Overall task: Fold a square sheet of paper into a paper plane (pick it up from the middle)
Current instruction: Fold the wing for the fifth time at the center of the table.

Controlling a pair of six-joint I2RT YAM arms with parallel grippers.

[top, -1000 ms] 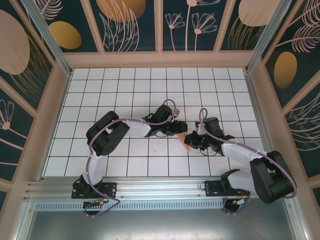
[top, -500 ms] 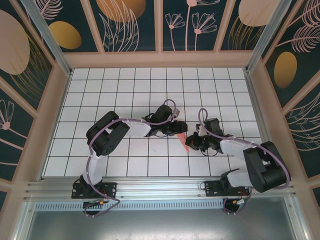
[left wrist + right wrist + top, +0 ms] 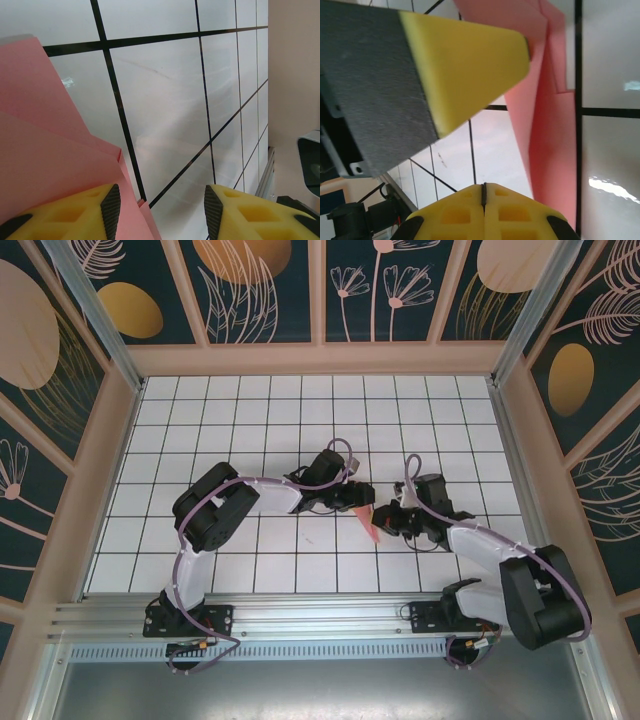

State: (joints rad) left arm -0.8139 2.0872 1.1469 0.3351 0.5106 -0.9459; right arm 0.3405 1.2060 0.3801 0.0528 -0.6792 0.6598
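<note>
Floral panels point(image 3: 262, 290) wall a glossy white gridded tabletop point(image 3: 250, 430). Creased, pointed salmon-pink paper point(image 3: 367, 525) rests there; left jaws parted, right jaws clenched.

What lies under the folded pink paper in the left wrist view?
The white tabletop with black grid lines shows beside the pink paper. The stretch directly beneath it is covered, so nothing there can be seen.
</note>
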